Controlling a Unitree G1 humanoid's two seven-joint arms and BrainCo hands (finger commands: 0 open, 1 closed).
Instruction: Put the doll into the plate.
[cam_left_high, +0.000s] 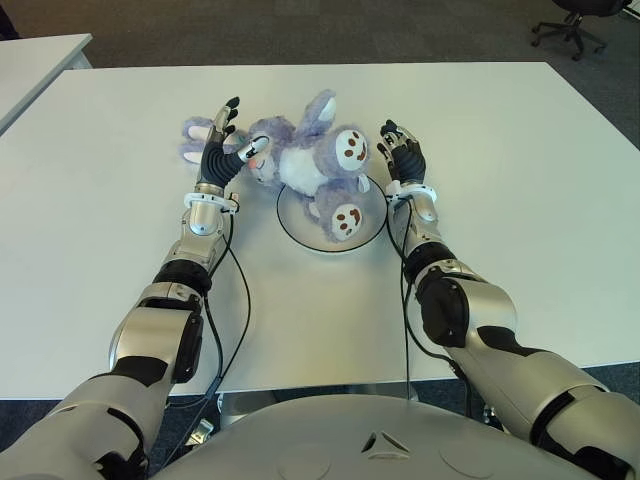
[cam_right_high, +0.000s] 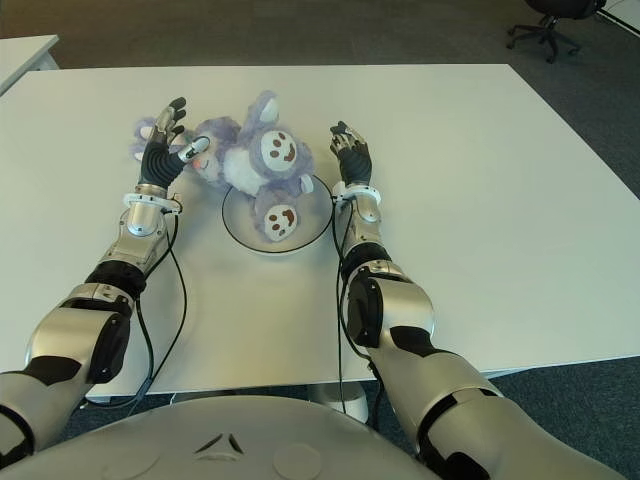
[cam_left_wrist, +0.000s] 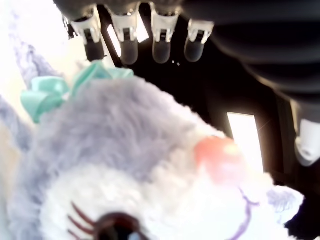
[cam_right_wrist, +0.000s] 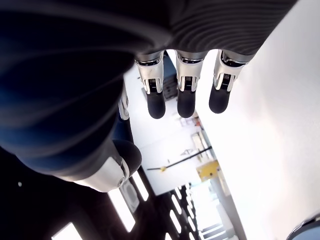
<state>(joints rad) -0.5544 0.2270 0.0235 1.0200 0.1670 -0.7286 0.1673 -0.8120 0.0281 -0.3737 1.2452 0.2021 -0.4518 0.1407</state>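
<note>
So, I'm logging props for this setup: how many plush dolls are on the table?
1. A purple plush bunny lies partly on the plate, between the left robot hand and right robot hand. None seems hidden.

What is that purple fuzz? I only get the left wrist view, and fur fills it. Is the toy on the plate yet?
Observer: It's a plush doll. Its lower half lies on the plate; its head hangs over the rim toward the left robot hand.
Operator: Is the other hand holding it?
Observer: No. The right robot hand shows beside the doll's foot with fingers partly curled, holding nothing.
Operator: Anything else on the table?
Observer: Only the doll and plate on the white table. Beyond it, an office chair stands on the floor.
</note>
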